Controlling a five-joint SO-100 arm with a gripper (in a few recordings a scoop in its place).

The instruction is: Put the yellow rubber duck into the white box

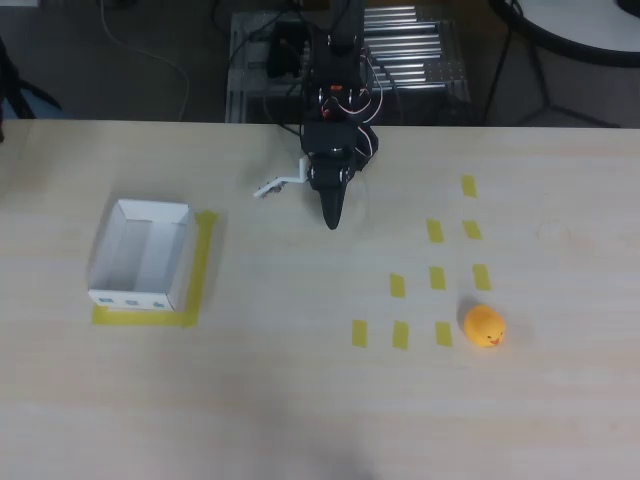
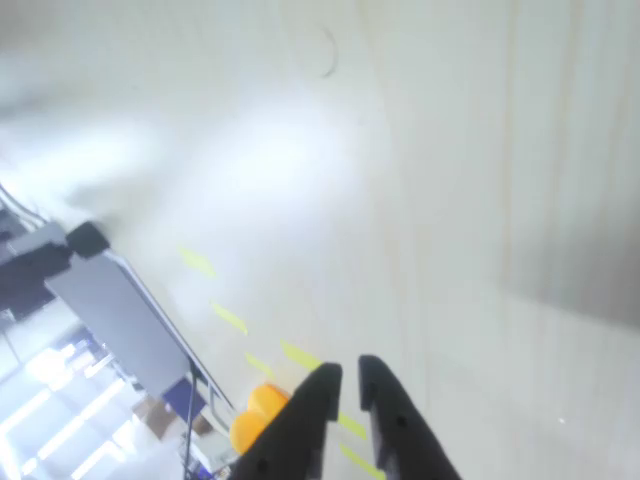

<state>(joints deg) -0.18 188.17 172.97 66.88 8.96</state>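
1. Reaching for the yellow rubber duck (image 1: 484,326) seems to be the step in hand: in the overhead view the gripper (image 1: 332,222) hangs in the upper middle of the frame, well apart from the duck in the lower right.
2. In the wrist view the jaws stand almost together, with only a thin gap between the two black fingers (image 2: 300,420), and they hold nothing. The duck (image 2: 256,415) shows just beside them at the lower edge.
3. To do it well, I think the jaws should open wide before descending, then close around the middle of the duck, because its round body may slip or roll.
4. The white box (image 1: 142,256) sits on the left of the overhead view, on a yellow tape frame (image 1: 203,262); it looks empty, with thin cardboard walls.
5. The duck looks smooth and soft, the table (image 1: 300,400) is pale wood grain, and flat yellow tape marks (image 1: 436,278) lie near the duck.
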